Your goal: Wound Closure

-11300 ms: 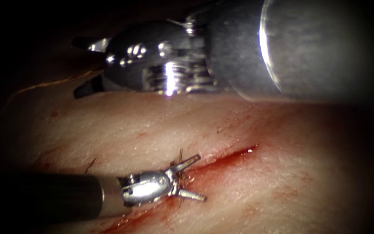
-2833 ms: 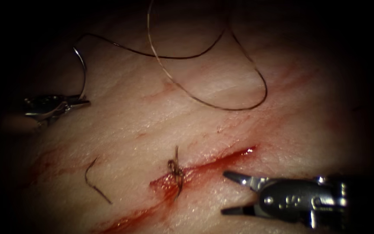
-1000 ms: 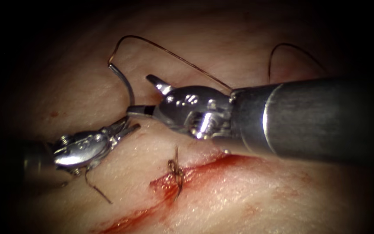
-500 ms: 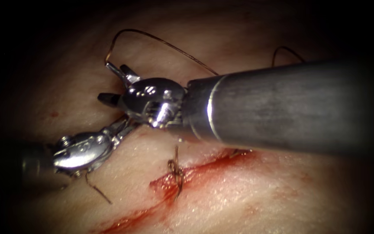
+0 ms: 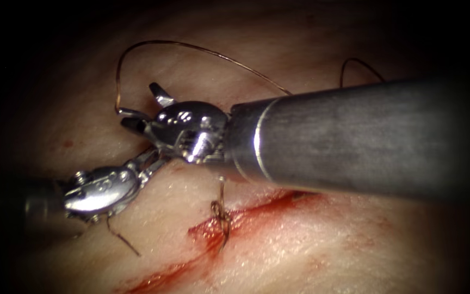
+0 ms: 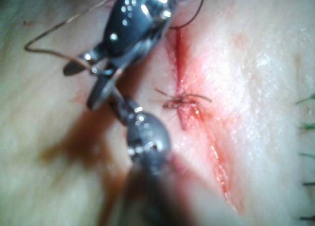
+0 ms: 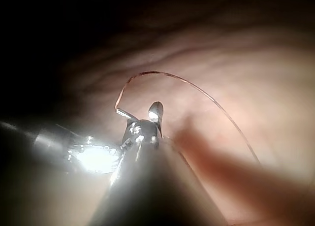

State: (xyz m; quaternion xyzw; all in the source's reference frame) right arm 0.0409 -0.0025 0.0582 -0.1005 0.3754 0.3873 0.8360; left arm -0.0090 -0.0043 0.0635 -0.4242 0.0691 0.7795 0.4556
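Left of the cut (image 5: 278, 202), my left gripper (image 5: 156, 160) clamps the needle (image 5: 129, 112) above the tissue (image 5: 327, 245), my right gripper (image 5: 143, 108) spread around it. One knot (image 5: 221, 215) tied — the rest gapes.

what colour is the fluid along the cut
Red fluid along the cut, clearest in the endoscope view.

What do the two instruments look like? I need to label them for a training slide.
Both are shiny silver metal. The right pincer has a rounded wrist with small round rivets on a thick, dark grey matte shaft with a bright rim. The left pincer is slimmer, tapering from a bulbous polished wrist on a dark shaft.
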